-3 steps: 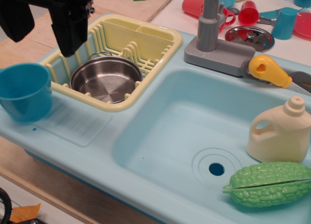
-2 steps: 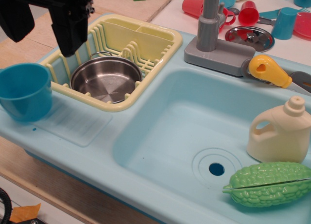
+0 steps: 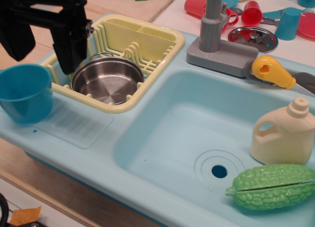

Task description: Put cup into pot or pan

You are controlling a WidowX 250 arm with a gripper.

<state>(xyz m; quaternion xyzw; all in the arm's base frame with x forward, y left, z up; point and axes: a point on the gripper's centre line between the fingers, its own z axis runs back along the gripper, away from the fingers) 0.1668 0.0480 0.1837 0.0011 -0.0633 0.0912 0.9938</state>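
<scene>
The large bright-blue cup point(image 3: 24, 93) stands upright and empty at the far left on the sink's drainboard. The shiny steel pot point(image 3: 108, 80) sits empty in the yellow dish rack point(image 3: 147, 40), just right of the cup. My black gripper point(image 3: 42, 52) hangs at the top left, open and empty, with one finger point(image 3: 17, 40) above the cup's back rim and the other finger point(image 3: 70, 47) over the rack's left wall by the pot. It is above the cup and does not touch it.
A pale blue sink basin point(image 3: 206, 133) holds a cream jug point(image 3: 283, 133) and a green bumpy vegetable point(image 3: 273, 186). A grey faucet point(image 3: 215, 30), a yellow-handled utensil point(image 3: 271, 71), a steel lid point(image 3: 252, 37), red cups point(image 3: 251, 13) and a teal cup point(image 3: 288, 22) stand behind.
The gripper has dropped lower and shifted slightly left, toward the blue cup. Nothing else has moved.
</scene>
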